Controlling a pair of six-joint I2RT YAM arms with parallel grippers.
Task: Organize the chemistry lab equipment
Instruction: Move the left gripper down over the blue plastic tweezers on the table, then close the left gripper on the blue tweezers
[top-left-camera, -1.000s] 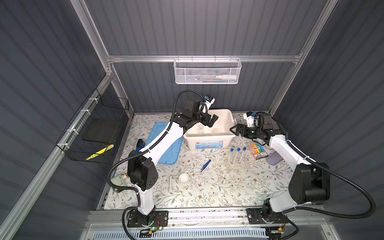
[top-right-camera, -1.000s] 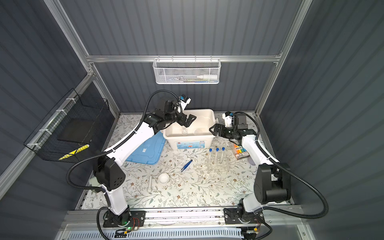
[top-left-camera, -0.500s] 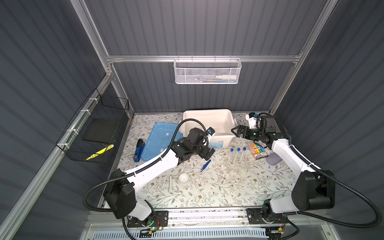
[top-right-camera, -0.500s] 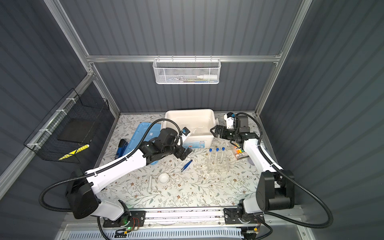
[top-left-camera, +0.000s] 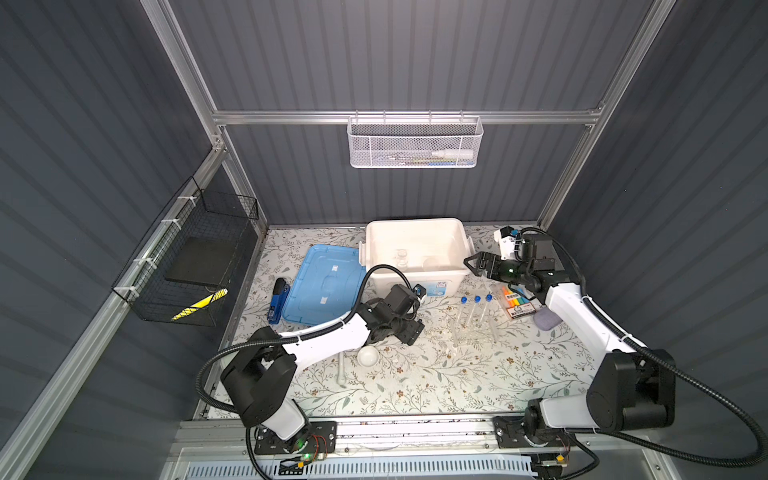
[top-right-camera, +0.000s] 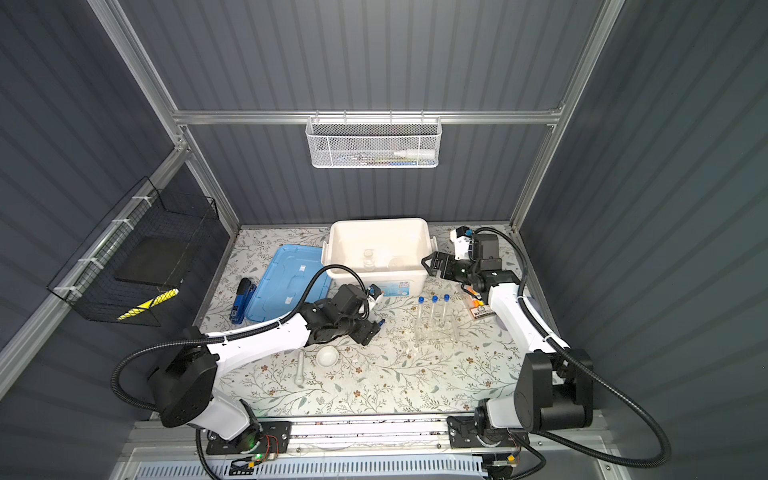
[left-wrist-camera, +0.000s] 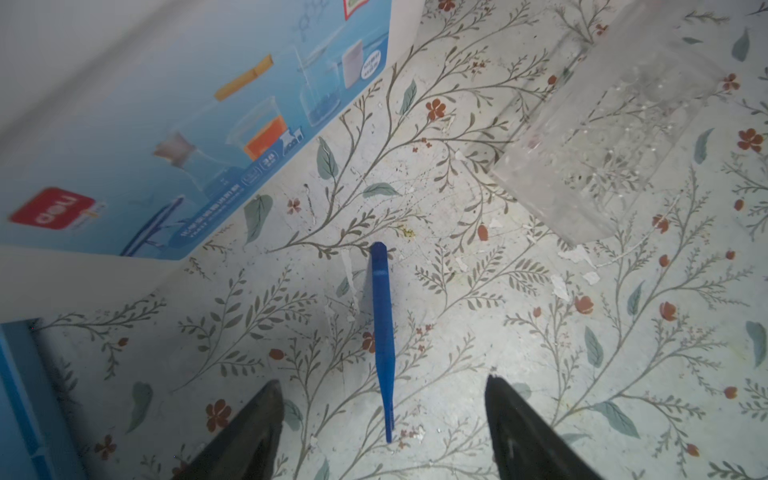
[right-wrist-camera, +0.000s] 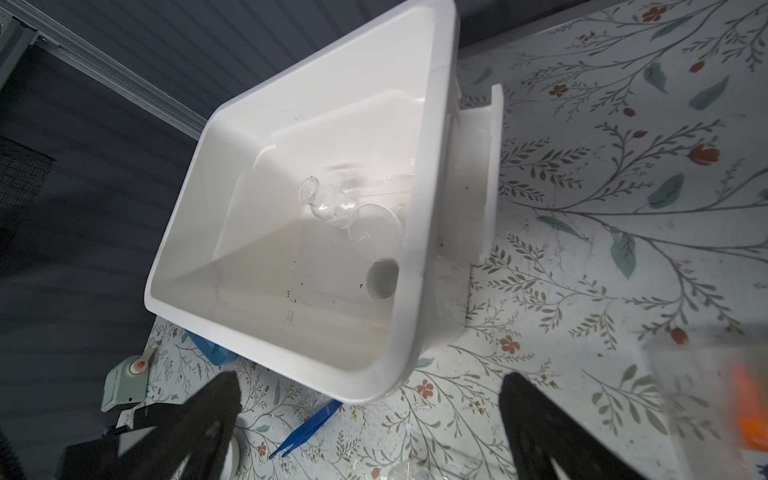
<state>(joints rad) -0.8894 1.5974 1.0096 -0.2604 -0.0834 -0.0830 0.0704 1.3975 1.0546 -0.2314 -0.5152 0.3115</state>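
Your left fingers (left-wrist-camera: 249, 432) stand fairly wide, empty, straddling the blue tweezers (left-wrist-camera: 382, 332). These lie flat on the surface (left-wrist-camera: 519, 316) just beside the white bin (top-left-camera: 415, 222), likely lined up for a pinch across the thin legs. Right fingers (right-wrist-camera: 199, 424) wide, empty, hovering by the bin's rim, clear of your reach.

The tweezers (left-wrist-camera: 382, 332) lie in front of the bin (top-left-camera: 415, 222), left of the tube rack (left-wrist-camera: 602, 137).

Both top views look steeply down from high in front over the whole surface (top-left-camera: 415, 386), while the wrist views sit close (both sharing the blue tweezers (left-wrist-camera: 381, 332) and white bin (right-wrist-camera: 332, 104)).
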